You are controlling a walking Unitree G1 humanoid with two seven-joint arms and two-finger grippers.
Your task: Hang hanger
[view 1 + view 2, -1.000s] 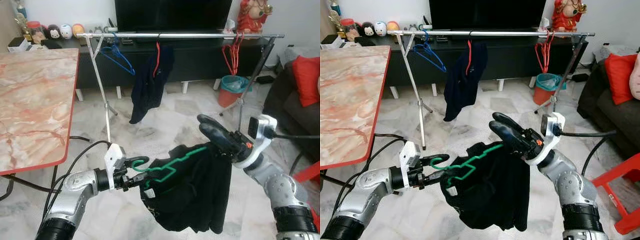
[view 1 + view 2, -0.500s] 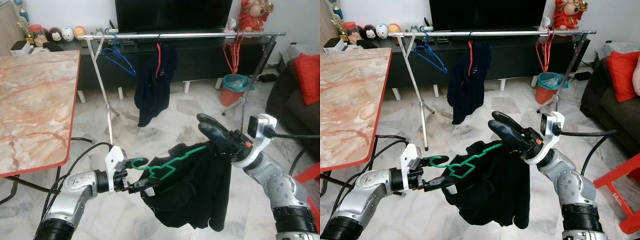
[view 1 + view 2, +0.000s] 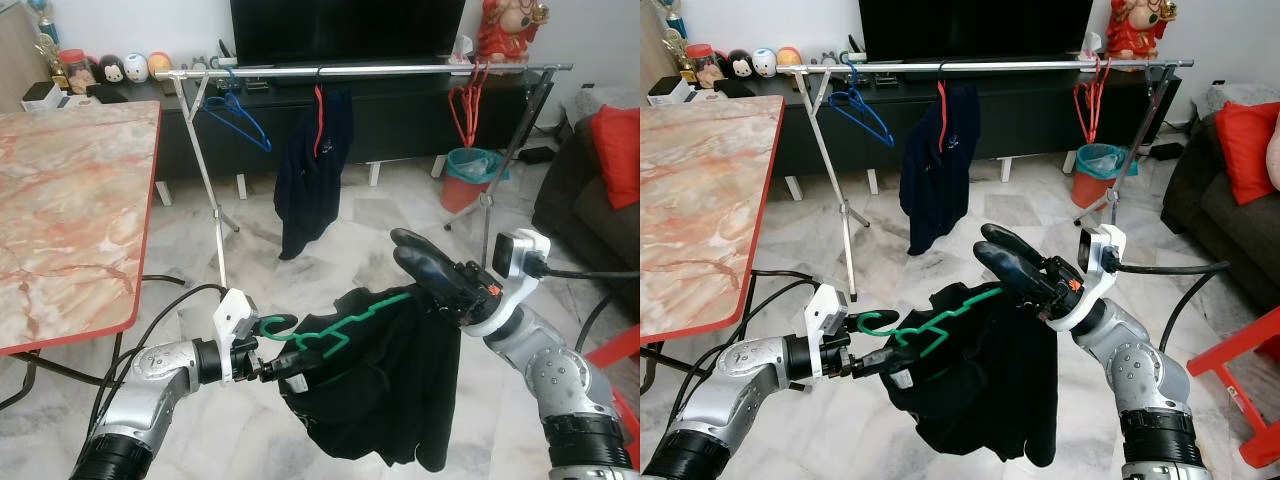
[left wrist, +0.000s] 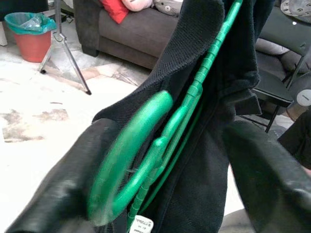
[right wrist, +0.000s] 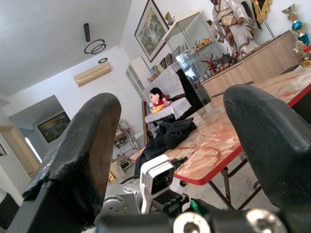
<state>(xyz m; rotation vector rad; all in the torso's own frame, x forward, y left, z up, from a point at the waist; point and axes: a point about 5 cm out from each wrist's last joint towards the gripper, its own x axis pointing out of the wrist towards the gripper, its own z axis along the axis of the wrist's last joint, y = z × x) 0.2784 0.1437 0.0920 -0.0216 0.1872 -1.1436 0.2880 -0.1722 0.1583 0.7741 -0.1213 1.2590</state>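
Green hanger [image 3: 335,325] with a black garment [image 3: 385,385] on it is held mid-air over the marble floor [image 3: 330,225]. Long axis runs from low on the robot's left up to the right; hook points toward the left gripper [image 3: 285,362], whose fingers are open around the hook. Right gripper [image 3: 425,268] sits at the hanger's upper end, fingers apart. Clothes rail [image 3: 370,70] stands ahead, before the TV cabinet [image 3: 400,120]; marble table [image 3: 70,200] on the left.

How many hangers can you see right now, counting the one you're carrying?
At least 4: green hanger with the black garment between the grippers; on the rail, blue hanger, red one holding dark clothing, and a red bunch, number unclear.
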